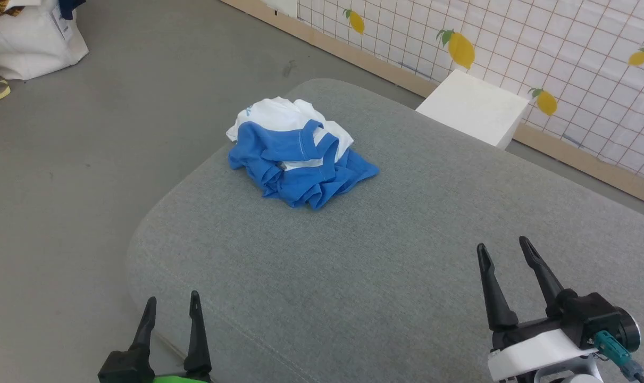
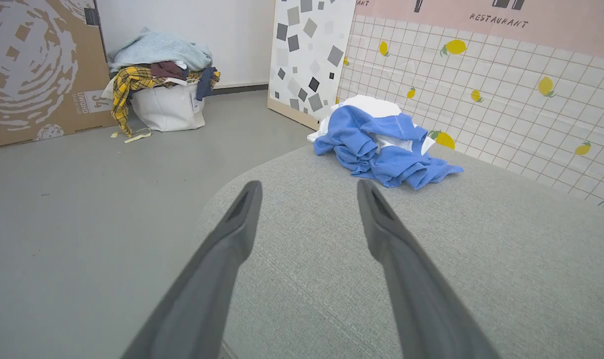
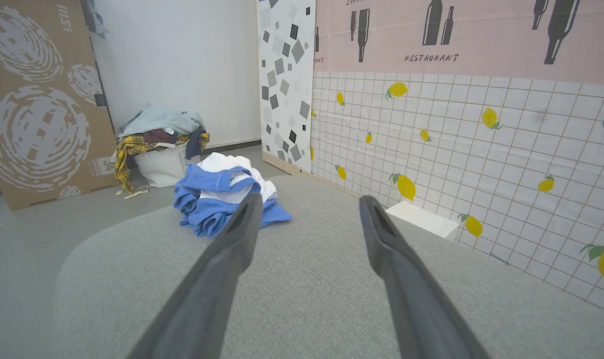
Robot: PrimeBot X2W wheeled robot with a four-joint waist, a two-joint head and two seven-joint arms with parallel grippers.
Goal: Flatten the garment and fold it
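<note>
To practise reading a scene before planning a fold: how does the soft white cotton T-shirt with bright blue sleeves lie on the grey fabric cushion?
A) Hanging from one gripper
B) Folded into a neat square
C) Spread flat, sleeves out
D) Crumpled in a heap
D: the white T-shirt with blue sleeves sits bunched in a heap on the grey fabric cushion, with the open left gripper and right gripper apart from it.
</note>
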